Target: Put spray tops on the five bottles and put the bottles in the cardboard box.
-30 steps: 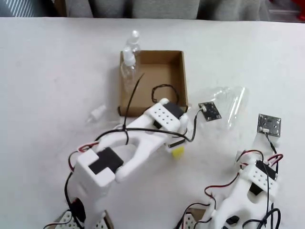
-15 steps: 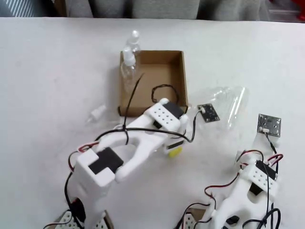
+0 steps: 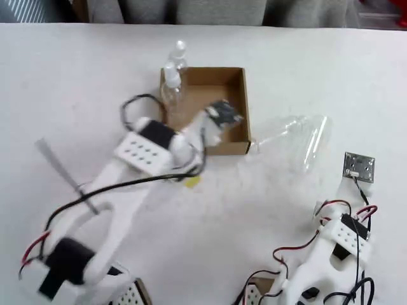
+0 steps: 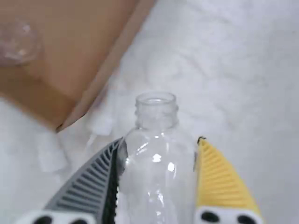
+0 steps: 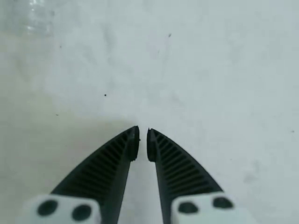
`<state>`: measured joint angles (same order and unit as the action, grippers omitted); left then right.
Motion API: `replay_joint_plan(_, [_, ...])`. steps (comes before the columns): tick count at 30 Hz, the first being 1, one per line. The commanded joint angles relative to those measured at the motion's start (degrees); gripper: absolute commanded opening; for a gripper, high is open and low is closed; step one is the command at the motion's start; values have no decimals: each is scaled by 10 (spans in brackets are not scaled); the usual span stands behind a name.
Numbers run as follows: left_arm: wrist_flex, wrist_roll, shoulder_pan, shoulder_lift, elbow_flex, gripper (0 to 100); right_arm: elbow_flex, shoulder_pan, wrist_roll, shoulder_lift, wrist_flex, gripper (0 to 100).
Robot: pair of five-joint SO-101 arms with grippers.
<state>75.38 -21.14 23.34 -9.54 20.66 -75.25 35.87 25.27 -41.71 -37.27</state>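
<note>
1. The left gripper (image 4: 160, 140) holds an uncapped bottle (image 4: 156, 161) by its body, with one grey and one yellow finger (image 4: 212, 175) pressed against opposite sides. The neck is open and has no spray top.
2. The held bottle is over the table (image 3: 76, 76), just outside a corner of the cardboard box (image 3: 219, 86). In the high view the left arm (image 3: 143, 152) lies against the box's near left corner.
3. A capped bottle (image 3: 172, 86) stands at the box's far left corner. A second capped bottle (image 3: 180, 51) is just beyond it.
4. Clear bottles (image 3: 299, 136) lie on the table, right of the box.
5. The right gripper (image 5: 142, 140) is above bare table at the near right. Its fingers are almost touching and hold nothing.
</note>
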Motion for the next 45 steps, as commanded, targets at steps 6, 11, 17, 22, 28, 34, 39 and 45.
replay_joint_plan(6, [0,3,-288,-227,134,94,4,-22,2,-13,6,17])
replay_joint_plan(11, [-81,0,-471,-276,265,94,32,-86,4,-14,-47,18])
replay_joint_plan(17, [-204,4,-621,-305,399,95,156,-179,6,-14,-164,18])
replay_joint_plan(22, [-293,60,-672,-304,451,95,282,-337,7,-14,-312,18])
replay_joint_plan(28, [-316,118,-706,-299,448,95,358,-579,96,-13,-393,19])
replay_joint_plan(34, [-312,122,-749,-168,368,95,371,-734,167,-8,-390,19])
replay_joint_plan(39, [-312,122,-756,-22,289,95,369,-824,238,-7,-389,108])
replay_joint_plan(45, [-314,122,-754,20,263,95,367,-880,302,-7,-339,197])
